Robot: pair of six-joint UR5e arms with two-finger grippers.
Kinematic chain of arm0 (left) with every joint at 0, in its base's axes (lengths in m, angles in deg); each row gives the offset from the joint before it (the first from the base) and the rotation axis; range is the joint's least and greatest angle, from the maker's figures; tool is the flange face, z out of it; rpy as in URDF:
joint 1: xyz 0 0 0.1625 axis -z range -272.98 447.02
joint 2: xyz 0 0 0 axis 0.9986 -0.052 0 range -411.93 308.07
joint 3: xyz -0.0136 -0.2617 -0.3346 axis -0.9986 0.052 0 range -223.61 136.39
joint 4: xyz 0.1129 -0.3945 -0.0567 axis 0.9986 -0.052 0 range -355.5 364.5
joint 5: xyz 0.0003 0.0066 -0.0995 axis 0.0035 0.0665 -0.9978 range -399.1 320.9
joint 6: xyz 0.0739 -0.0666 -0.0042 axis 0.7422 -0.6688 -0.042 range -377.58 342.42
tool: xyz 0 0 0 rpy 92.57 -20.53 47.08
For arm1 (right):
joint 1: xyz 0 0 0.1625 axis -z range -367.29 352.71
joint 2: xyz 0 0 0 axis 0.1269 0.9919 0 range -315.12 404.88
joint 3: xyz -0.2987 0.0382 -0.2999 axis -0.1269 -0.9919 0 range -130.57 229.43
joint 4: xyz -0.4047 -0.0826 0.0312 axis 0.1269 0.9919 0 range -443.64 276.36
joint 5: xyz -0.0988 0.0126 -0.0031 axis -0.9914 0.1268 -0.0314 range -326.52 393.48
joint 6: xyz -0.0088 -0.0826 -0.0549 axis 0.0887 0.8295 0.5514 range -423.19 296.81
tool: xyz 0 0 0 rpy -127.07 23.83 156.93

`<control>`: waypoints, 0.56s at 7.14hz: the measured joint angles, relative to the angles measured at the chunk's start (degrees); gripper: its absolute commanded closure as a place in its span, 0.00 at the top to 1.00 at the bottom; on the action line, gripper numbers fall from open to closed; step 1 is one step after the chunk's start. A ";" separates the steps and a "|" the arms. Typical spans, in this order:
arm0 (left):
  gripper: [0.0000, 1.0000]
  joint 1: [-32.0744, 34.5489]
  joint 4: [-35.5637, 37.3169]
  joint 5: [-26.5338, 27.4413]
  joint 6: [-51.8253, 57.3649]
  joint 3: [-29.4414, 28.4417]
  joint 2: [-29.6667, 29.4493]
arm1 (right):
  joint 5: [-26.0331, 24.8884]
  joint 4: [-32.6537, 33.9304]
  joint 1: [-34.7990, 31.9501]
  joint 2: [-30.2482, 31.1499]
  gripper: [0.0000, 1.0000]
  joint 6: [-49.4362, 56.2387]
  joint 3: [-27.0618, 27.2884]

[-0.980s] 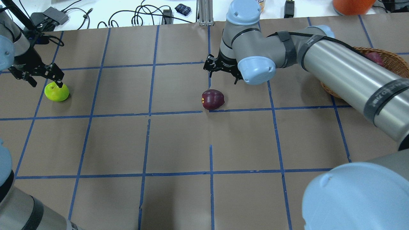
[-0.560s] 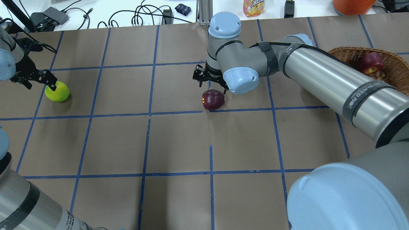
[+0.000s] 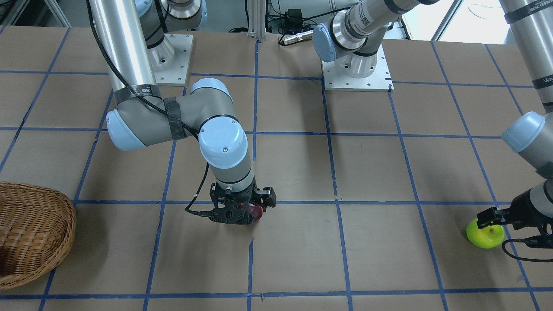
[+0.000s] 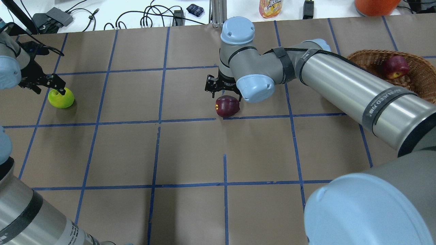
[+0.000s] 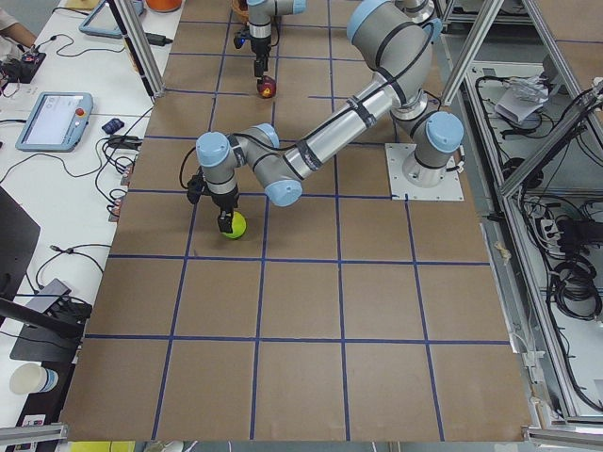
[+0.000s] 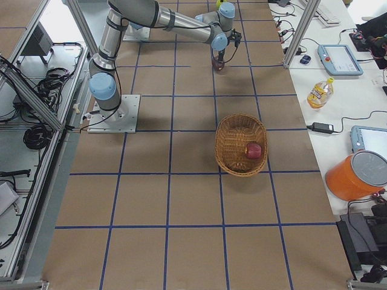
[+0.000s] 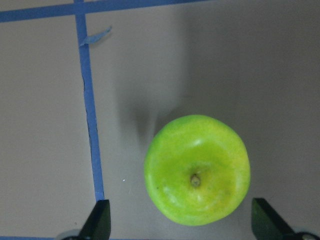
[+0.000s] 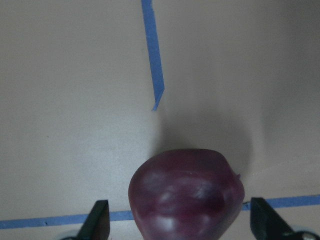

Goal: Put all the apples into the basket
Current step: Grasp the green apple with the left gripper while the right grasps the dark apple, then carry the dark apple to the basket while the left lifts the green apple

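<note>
Overhead exterior: red apple (image 4: 395, 67) lay in the basket (image 4: 421, 76). My right tool (image 4: 223, 94) hung spread above the maroon apple (image 4: 227, 106) on the counter (image 4: 190, 153); my left tool (image 4: 49, 90) hung spread above the green apple (image 4: 61, 98). Step: pre-grasp. Next, I judged: lower, clench, carry to basket.

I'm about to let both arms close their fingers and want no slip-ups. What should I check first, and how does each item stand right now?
1. Left gripper open, fingers either side of the green apple: ok.
2. Right gripper open, straddling the maroon apple: ok.
3. Both grippers low enough to close on the apples' widest part: not yet.
4. Both apples resting on the table, not yet gripped: ok.
5. Basket has free room beside the red apple: ok.
</note>
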 measured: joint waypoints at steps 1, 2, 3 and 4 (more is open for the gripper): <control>1.00 -0.05 0.00 -1.06 0.01 -0.02 -0.48 | 0.11 -0.05 -0.02 -0.24 1.00 2.28 0.06; 1.00 -0.05 0.01 -1.53 -0.01 -0.01 -0.89 | 0.25 -0.03 -0.06 -0.72 1.00 3.53 0.09; 1.00 -0.04 0.00 -1.74 -0.04 0.06 -1.17 | 0.32 0.02 -0.12 -1.12 1.00 4.21 0.11; 1.00 -0.03 0.01 -1.81 -0.05 0.31 -1.42 | 0.30 0.04 -0.14 -1.40 0.99 5.19 0.11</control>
